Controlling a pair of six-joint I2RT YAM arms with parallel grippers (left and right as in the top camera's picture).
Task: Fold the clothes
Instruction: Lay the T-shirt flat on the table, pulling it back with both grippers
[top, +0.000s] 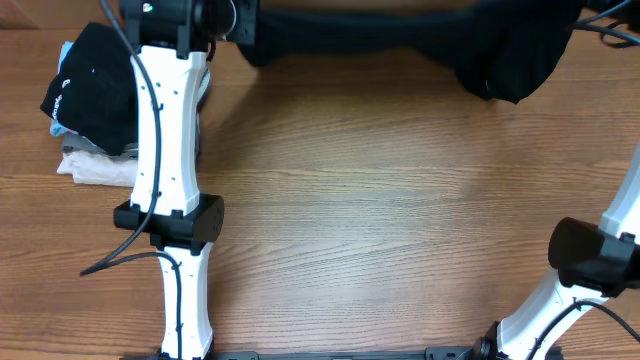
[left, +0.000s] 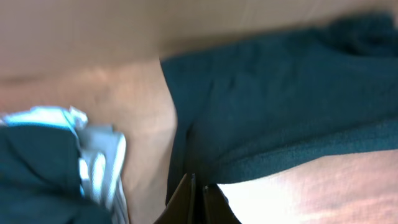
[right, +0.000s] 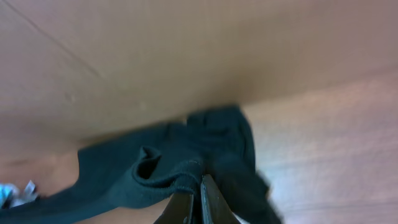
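Note:
The clothes, one plain black T-shirt (top: 510, 60), hang stretched along the table's far edge, bunched lower at the right. In the left wrist view my left gripper (left: 200, 186) is shut on an edge of the black fabric (left: 280, 106), which spreads away to the right. My right gripper (right: 198, 186) is shut on a stitched hem of the same shirt (right: 161, 174), folds drooping on either side. From overhead, both arms show reaching to the far edge; both sets of fingertips are hidden there.
A pile of other garments lies at the far left: a black one with white lettering (top: 90, 85) on top of grey and cream ones (top: 95, 165), also seen as pale cloth (left: 99, 155). The right arm (top: 590, 260) stands at the near right on the wooden table (top: 380, 200).

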